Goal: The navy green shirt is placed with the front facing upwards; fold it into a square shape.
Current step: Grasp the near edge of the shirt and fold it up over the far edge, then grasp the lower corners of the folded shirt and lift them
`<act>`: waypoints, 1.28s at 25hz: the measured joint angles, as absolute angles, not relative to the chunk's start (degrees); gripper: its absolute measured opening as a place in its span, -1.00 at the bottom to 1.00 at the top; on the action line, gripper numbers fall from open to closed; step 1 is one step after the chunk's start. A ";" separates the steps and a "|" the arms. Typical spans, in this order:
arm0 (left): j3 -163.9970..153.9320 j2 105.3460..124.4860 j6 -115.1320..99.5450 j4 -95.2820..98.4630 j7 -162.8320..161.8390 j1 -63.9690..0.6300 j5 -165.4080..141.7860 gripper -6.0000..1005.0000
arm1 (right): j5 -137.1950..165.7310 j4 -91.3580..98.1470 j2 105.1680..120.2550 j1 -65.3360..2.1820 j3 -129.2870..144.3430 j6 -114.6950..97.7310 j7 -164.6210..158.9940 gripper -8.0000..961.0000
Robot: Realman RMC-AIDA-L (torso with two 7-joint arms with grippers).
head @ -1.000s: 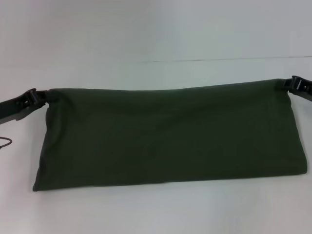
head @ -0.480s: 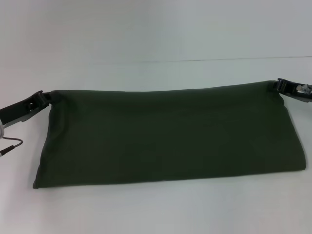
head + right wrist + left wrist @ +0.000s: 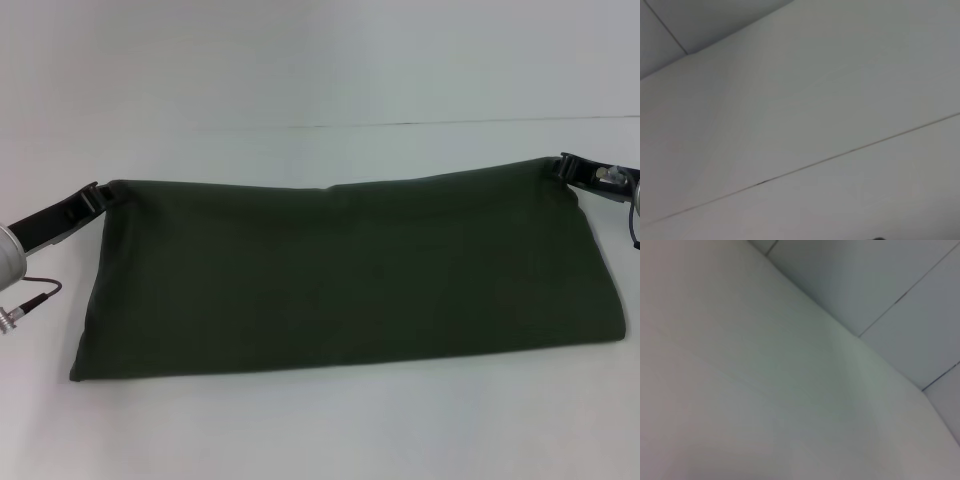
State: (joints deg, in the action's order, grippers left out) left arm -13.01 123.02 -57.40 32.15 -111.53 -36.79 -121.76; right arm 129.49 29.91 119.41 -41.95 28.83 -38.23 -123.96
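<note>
The white surface [image 3: 320,430] is lying bare at the near edge. Just beyond it, the navy green shirt [image 3: 350,275] is spreading across as a wide folded band, its near fold resting on the surface and its far edge running between the two arms. At the far left corner the left pincer [image 3: 100,192] is clamping the shirt's edge. At the far right corner the right pincer [image 3: 568,166] is clamping the opposite corner. Both wrist views are showing only pale surface and wall.
</note>
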 joint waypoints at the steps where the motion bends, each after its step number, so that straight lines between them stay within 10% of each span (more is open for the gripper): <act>1: -13.01 123.20 -57.06 31.76 -110.31 -36.66 -120.49 -0.91 | 128.52 29.76 119.43 -41.92 28.83 -38.05 -123.50 -0.80; 11: -12.76 123.89 -53.86 27.95 -105.80 -36.12 -113.86 -0.67 | 120.52 27.97 119.12 -40.47 28.47 -38.50 -117.52 -0.40; 20: -12.48 123.67 -56.47 29.22 -105.68 -32.75 -108.64 -0.03 | 111.15 28.67 118.57 -35.99 28.42 -42.66 -115.86 0.12; 32: -14.36 118.07 -79.58 39.32 -122.15 -29.77 -123.68 0.42 | 107.12 29.26 110.90 -29.59 29.08 -67.26 -119.74 0.81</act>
